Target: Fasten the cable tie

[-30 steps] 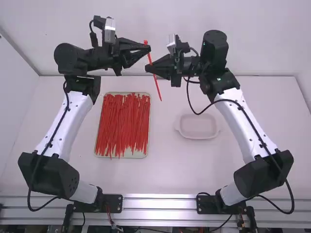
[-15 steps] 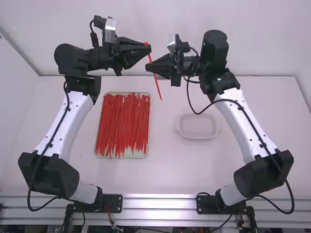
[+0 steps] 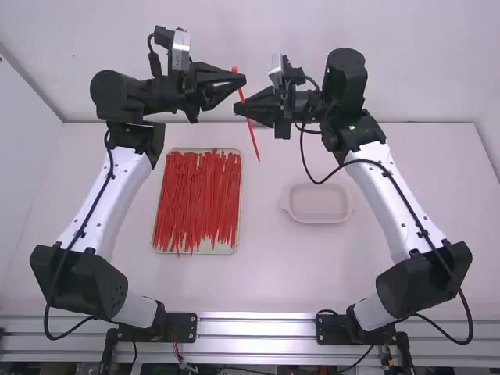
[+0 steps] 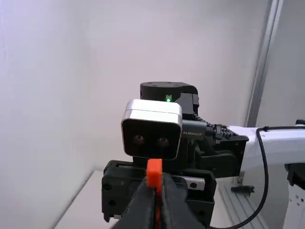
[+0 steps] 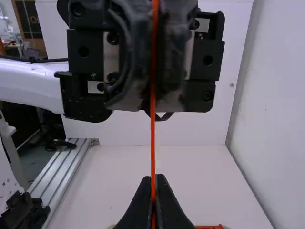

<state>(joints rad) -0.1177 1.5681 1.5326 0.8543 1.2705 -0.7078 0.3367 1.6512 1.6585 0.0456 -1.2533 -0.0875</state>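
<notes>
My cable tie (image 3: 254, 141) looks like smooth, faintly glossy red plastic. Both my left end effector (image 3: 235, 80) and right end effector (image 3: 245, 110) are matt black plastic. The counter (image 3: 312, 266) is smooth matt white; the dish (image 3: 316, 220) looks like smooth white plastic.

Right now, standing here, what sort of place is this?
Likely a robotics lab bench: two arms on a metal rail, a tray of red cable ties, one tie held between the left pincer and right pincer.
</notes>
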